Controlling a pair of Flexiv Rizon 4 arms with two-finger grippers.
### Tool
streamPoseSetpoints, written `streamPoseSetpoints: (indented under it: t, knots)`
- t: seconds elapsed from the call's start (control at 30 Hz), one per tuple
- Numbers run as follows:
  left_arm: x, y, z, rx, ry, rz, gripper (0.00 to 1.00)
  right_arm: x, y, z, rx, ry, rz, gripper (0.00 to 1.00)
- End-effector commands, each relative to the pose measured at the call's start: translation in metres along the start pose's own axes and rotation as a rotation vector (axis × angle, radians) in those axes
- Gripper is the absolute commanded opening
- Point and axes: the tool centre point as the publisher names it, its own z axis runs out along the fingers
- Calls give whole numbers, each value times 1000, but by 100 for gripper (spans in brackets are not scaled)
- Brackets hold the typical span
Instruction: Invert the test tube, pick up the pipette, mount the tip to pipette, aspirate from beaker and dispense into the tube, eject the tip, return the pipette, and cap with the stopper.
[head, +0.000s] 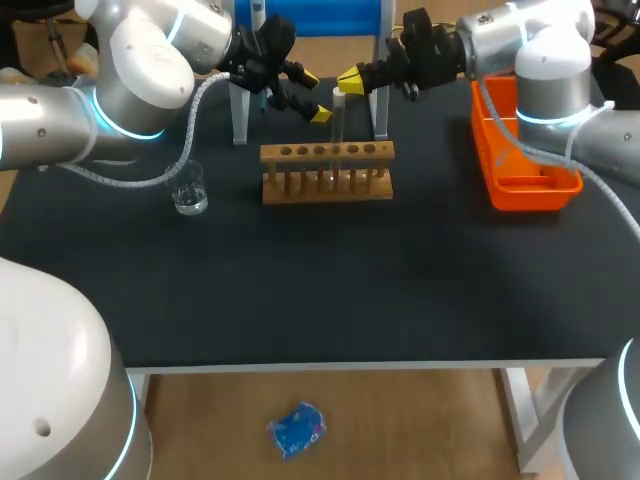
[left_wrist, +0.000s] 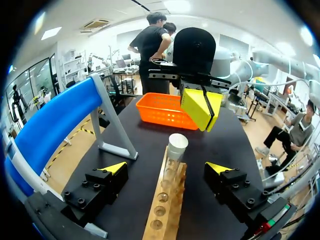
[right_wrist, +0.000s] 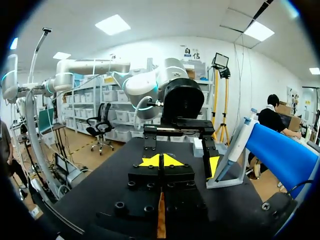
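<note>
The test tube (head: 337, 130) is stood upright in a hole of the wooden rack (head: 300, 152), near the middle of the table (head: 300, 280). It is likely kept there so that it cannot roll or tip. The tube is thin, round and see-through like glass. It has a white top, but it cannot be told if this is a stopper. The rack is made of pale, smooth wood, with 1 row of round holes.

The left jaws are spread wide, 1 yellow tip on each side of the tube, and the tube is not touched. The right jaws are pressed together just by the tube's white top, and nothing is seen held in them.

A small clear beaker (head: 190, 190) is set apart on the left. An orange plastic bin (head: 500, 185) is placed on the right.
</note>
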Motion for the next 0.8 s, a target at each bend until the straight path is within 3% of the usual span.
streamPoseSetpoints:
  t: [0.03, 0.8]
  knots:
    - [-1, -1, -1, -5, 4, -2, 100, -1, 0, -1, 0, 3, 0, 0]
    - [-1, -1, -1, -5, 4, -2, 100, -20, -10, 4, -88, 42, 23, 0]
